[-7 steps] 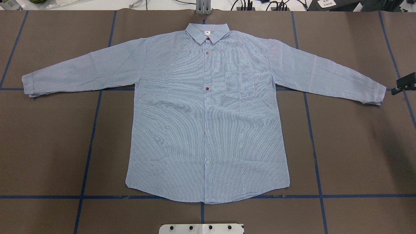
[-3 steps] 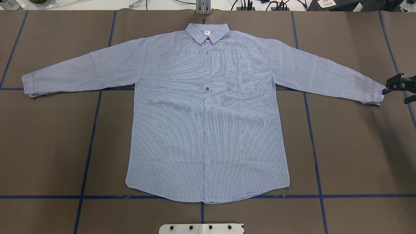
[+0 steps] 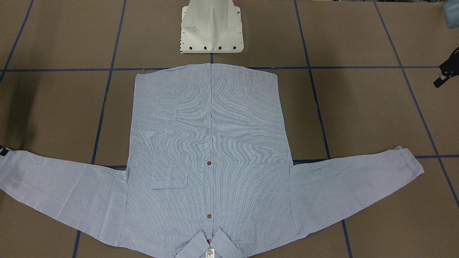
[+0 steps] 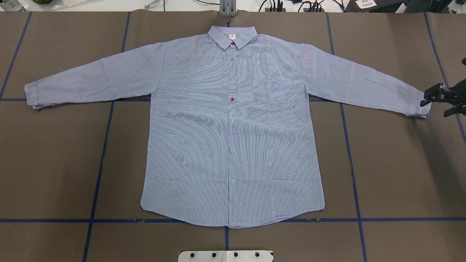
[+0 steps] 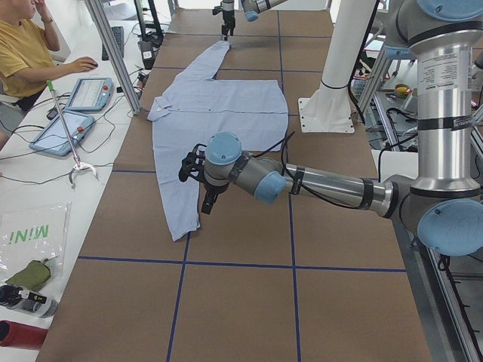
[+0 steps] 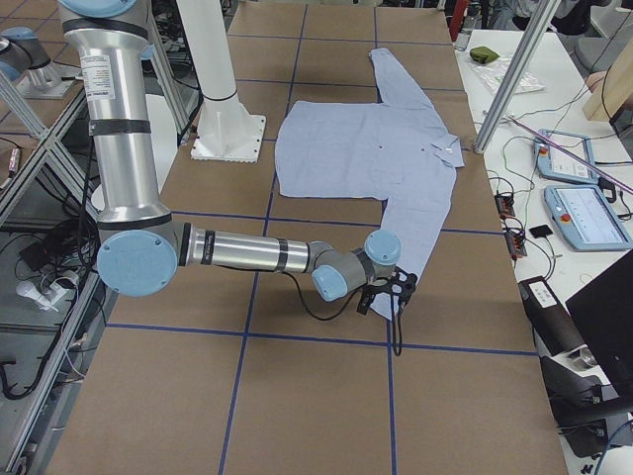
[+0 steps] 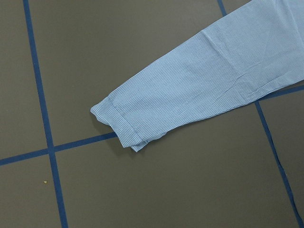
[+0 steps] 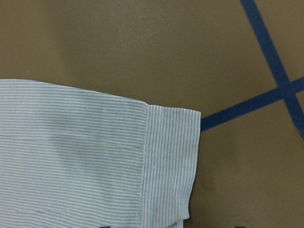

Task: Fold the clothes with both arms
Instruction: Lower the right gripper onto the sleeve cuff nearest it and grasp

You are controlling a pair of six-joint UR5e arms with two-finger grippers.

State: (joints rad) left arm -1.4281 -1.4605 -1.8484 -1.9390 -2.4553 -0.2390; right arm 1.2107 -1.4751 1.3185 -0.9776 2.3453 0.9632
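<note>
Where the camera faces the robot, we see the shirt spread flat, buttons up, on the brown table gridded with blue tape, its hem near the white pedestal. The left gripper is a black sliver at the edge, well apart from the sleeve, and we cannot tell how its jaws stand. From overhead, the right gripper sits at the right-hand cuff, jaws apart. From the left end, the left arm reaches over the near sleeve, and a person sits at a side bench with two tablets. From the right end, the right arm runs low to its cuff. Our left wrist view shows the left-hand cuff lying across a tape line, and the right wrist view shows its cuff close up.
</note>
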